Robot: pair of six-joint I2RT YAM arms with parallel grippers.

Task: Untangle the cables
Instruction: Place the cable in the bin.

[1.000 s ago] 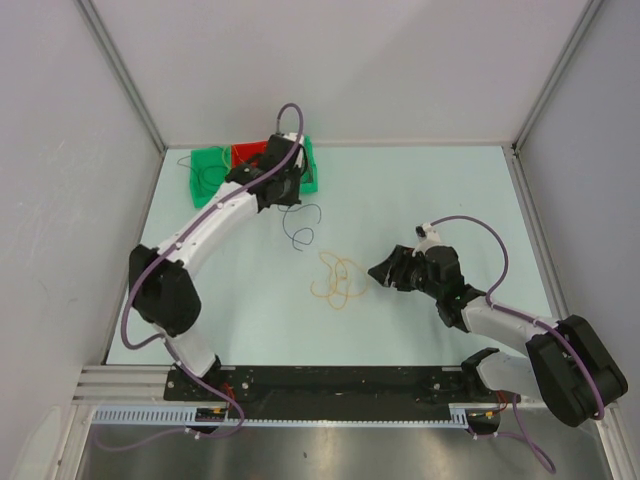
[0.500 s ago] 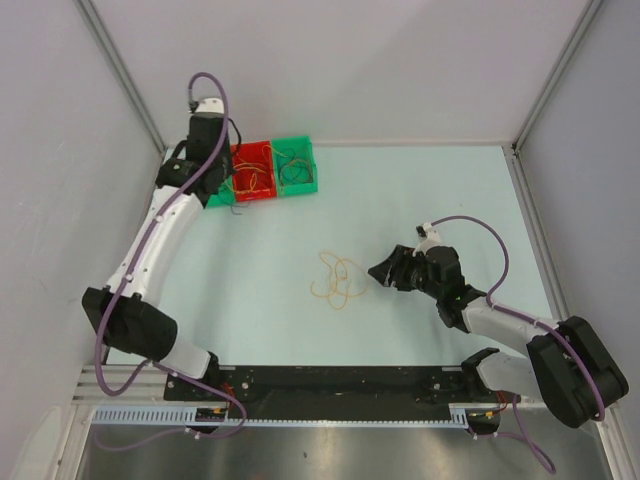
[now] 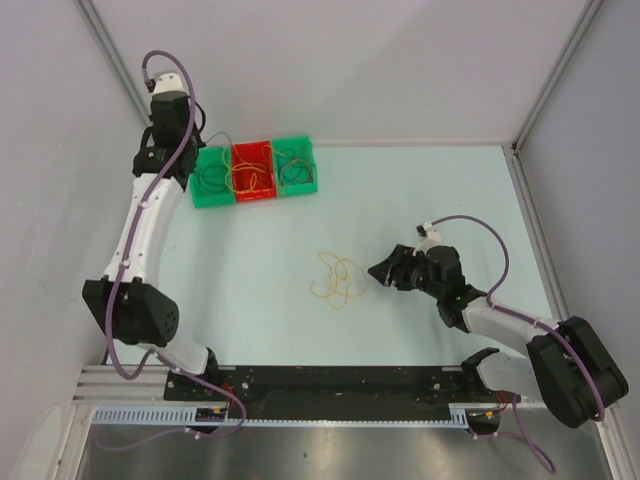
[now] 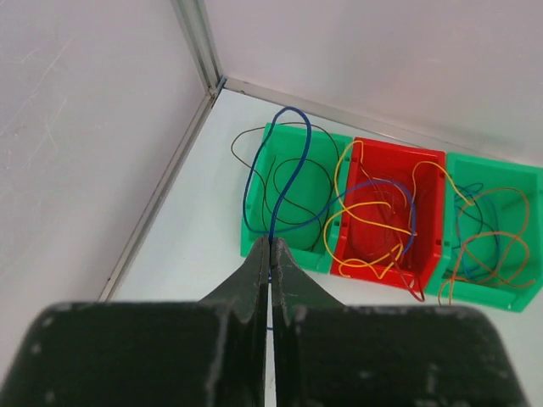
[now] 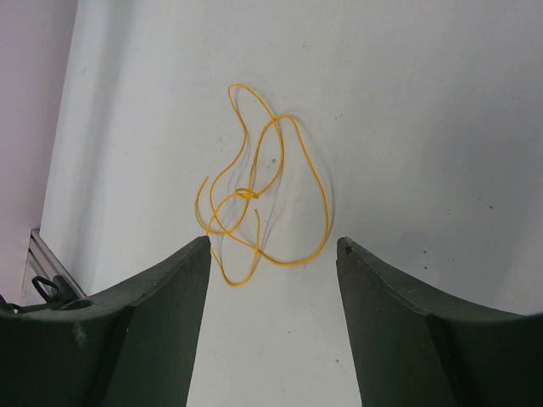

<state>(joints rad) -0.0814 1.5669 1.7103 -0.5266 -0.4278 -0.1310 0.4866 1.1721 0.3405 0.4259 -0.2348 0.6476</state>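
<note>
Left gripper [image 4: 270,248]: jaws pressed together, clamping a thin blue cable [image 4: 288,108] between the fingertips. The arm is extended to the far-left corner of the table [image 3: 450,180]. From the clamp point, the blue cable rises in a tall loop over the left green bin [image 4: 253,231] and continues across into the red bin [image 4: 431,222]. The left green bin also contains loops of black cable [image 4: 265,182], one of which hangs over its far-left rim. The red bin holds coiled yellow and orange cables [image 4: 373,208]. The right green bin [image 4: 519,298] holds orange, blue and dark cables [image 4: 484,242]. The three bins stand side by side, touching, along the far-left edge of the table. Right gripper [image 5: 272,244]: jaws partly open, gripping nothing, held low over the table. A loose tangle of yellow cable [image 5: 254,199] lies flat on the table just ahead of its fingers [image 5: 161,322], near the table centre and well apart from the bins. The tangle crosses over itself several times around one small knot-like loop.
</note>
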